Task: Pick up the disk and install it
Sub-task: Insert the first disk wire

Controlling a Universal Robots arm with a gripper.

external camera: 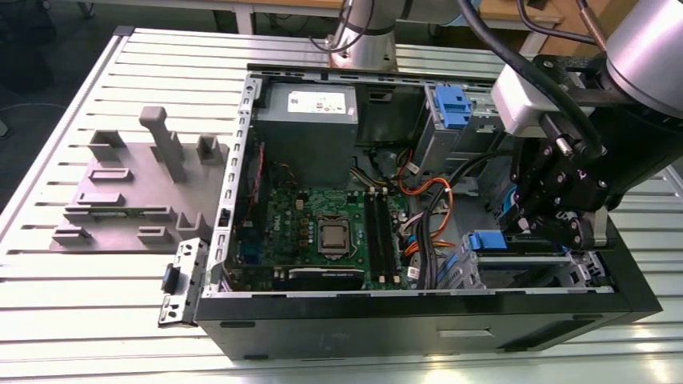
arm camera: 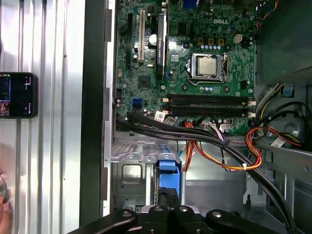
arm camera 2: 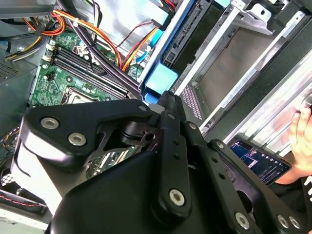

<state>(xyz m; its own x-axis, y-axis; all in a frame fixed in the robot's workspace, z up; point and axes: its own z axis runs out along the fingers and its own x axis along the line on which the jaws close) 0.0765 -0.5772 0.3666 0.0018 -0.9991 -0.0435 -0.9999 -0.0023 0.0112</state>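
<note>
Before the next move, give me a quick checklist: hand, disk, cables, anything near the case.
1. Hand over the drive cage: ok.
2. Hand holding the disk: cannot tell.
3. Disk fully seated in the cage: cannot tell; its blue rail sits just ahead of the hand in the first wrist view.
4. Black cable bundle clear of the disk: not ok, it crosses close by the rail's end.
5. Workspace free of people: not ok, a person's hand and a phone are beside the case.

Exterior view looks down obliquely on the open black computer case [external camera: 427, 320]; both wrist views sit close above its drive cage.
</note>
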